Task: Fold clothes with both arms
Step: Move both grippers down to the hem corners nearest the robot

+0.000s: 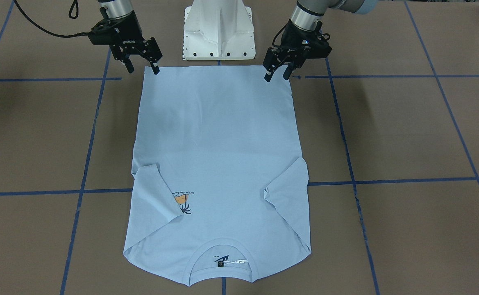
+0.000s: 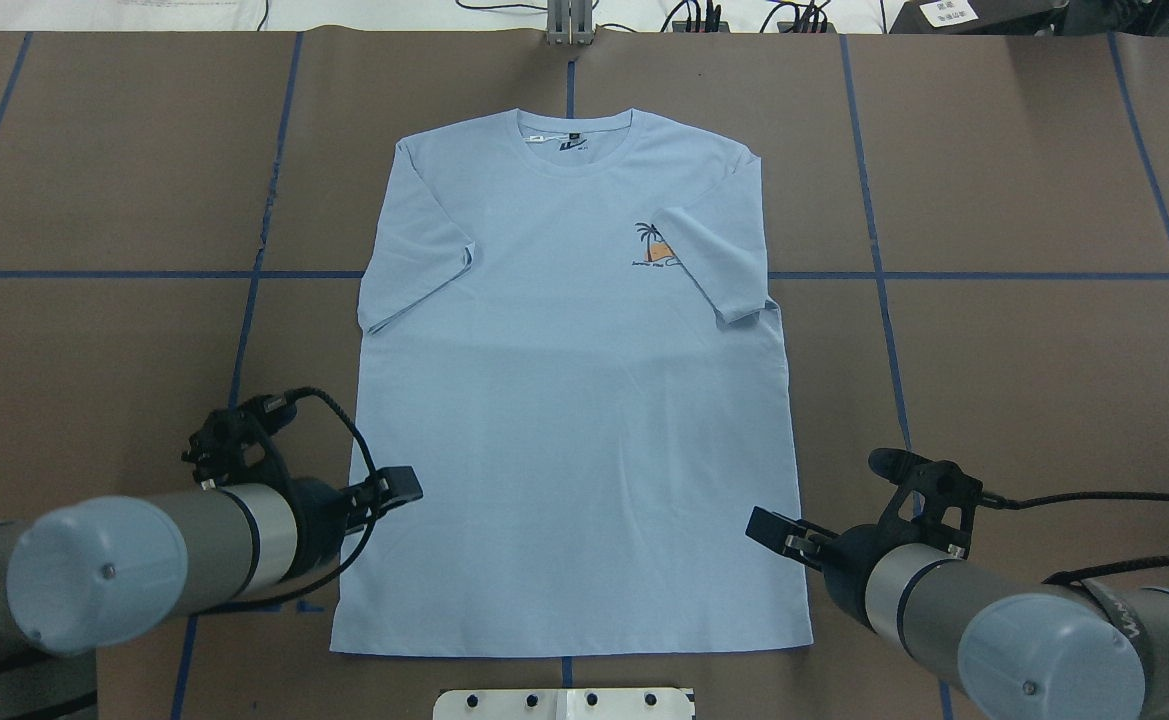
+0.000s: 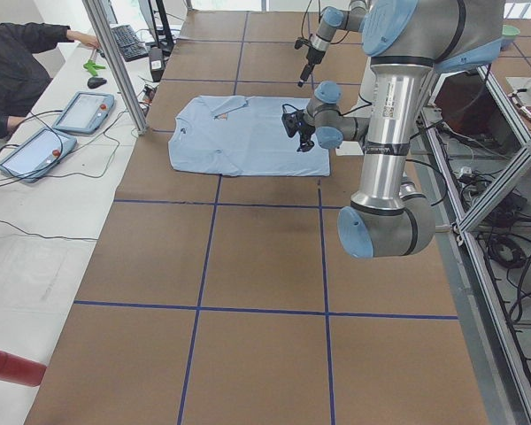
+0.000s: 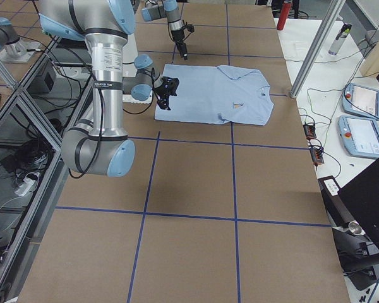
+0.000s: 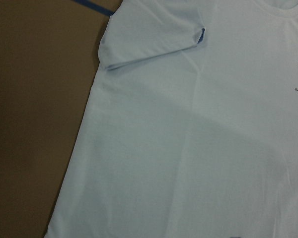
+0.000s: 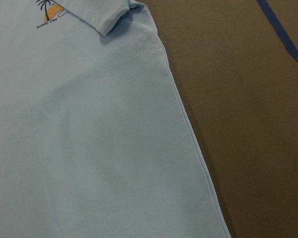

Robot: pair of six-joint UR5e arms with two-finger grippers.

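The pale blue T-shirt [image 1: 216, 155] lies flat and face up on the brown table, collar away from the robot and hem near its base. Both sleeves are folded in over the body. The sleeve on the robot's right partly covers the palm print [image 2: 656, 245]. The dark neck label [image 1: 221, 261] shows inside the collar. My left gripper [image 1: 278, 76] is open and empty just above the hem's left corner. My right gripper [image 1: 142, 67] is open and empty above the hem's right corner. Both wrist views show the shirt and the taped table, no fingers.
The white pedestal base [image 1: 219, 30] stands just behind the hem. Blue tape lines [image 1: 391, 180] cross the table. In the exterior left view an operator [image 3: 18, 62] and tablets [image 3: 35, 150] are at a side bench beyond the collar end.
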